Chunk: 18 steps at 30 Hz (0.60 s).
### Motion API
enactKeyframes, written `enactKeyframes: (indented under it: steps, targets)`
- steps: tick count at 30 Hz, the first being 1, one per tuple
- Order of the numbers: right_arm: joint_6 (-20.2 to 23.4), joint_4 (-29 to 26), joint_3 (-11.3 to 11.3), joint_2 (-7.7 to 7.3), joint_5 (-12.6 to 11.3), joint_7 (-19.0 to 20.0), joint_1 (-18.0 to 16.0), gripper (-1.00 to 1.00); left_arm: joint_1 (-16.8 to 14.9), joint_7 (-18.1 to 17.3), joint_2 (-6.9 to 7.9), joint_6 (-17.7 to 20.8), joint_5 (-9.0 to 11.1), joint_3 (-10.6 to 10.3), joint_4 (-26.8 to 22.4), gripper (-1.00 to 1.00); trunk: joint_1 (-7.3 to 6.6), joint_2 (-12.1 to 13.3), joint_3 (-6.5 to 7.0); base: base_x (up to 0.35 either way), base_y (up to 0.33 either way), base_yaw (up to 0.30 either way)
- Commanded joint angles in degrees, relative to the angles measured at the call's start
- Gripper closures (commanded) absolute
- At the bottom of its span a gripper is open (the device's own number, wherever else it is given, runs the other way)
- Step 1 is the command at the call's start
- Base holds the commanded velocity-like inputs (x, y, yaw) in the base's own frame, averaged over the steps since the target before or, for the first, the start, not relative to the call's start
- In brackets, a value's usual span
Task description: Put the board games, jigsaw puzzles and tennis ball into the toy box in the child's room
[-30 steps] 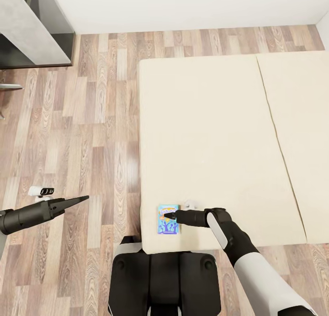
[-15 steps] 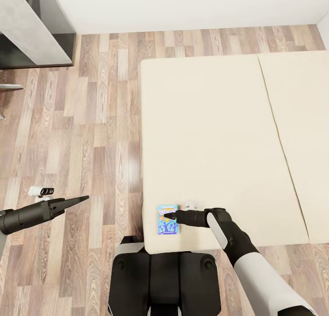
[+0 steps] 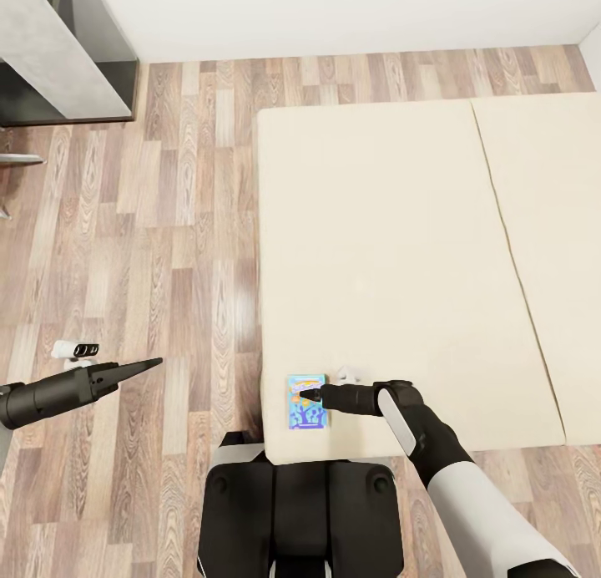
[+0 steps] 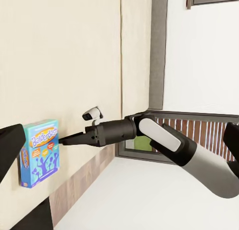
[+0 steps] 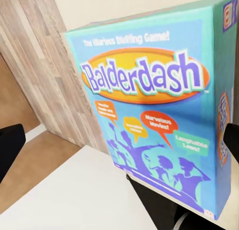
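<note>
A light blue board game [image 3: 306, 404] with "Balderdash" lettering lies flat at the near left corner of the bed [image 3: 401, 252]. My right gripper [image 3: 305, 392] hovers right over it, open. In the right wrist view the box [image 5: 149, 115] spans the space between the two dark fingertips [image 5: 9, 150], which sit wide apart at the picture's edges. From the left wrist view the game [image 4: 41, 155] and the right gripper [image 4: 63, 139] at its edge are both seen. My left gripper [image 3: 154, 363] is held out over the wood floor left of the bed, open and holding nothing.
The beige mattress is split in two sections by a seam [image 3: 509, 252]. A dark grey cabinet [image 3: 58, 52] stands at the far left by the white wall. Wood-plank floor [image 3: 167, 227] runs along the bed's left side. My own base [image 3: 300, 511] is against the bed's near edge.
The whole picture has shifted very slightly. Both arms and the board game stand as before.
</note>
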Motion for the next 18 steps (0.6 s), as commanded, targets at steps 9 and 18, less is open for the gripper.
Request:
enactKeyframes:
  steps: [9, 18]
  targets:
    - [0.3, 0.0, 0.0, 0.02, 0.0, 0.1, 0.0, -1.0, 0.0, -0.2, 0.04, 0.6, -0.1, 0.0, 0.0, -1.0, 0.03, -0.1, -0.06, 0.0, 0.022, 0.0]
    - [0.4, 0.0, 0.0, 0.01, 0.0, 0.1, 0.0, -1.0, 0.0, -0.2, 0.1, 0.6, -0.1, 0.0, 0.0, -1.0, 0.03, -0.1, -0.06, -0.007, 0.041, 0.0]
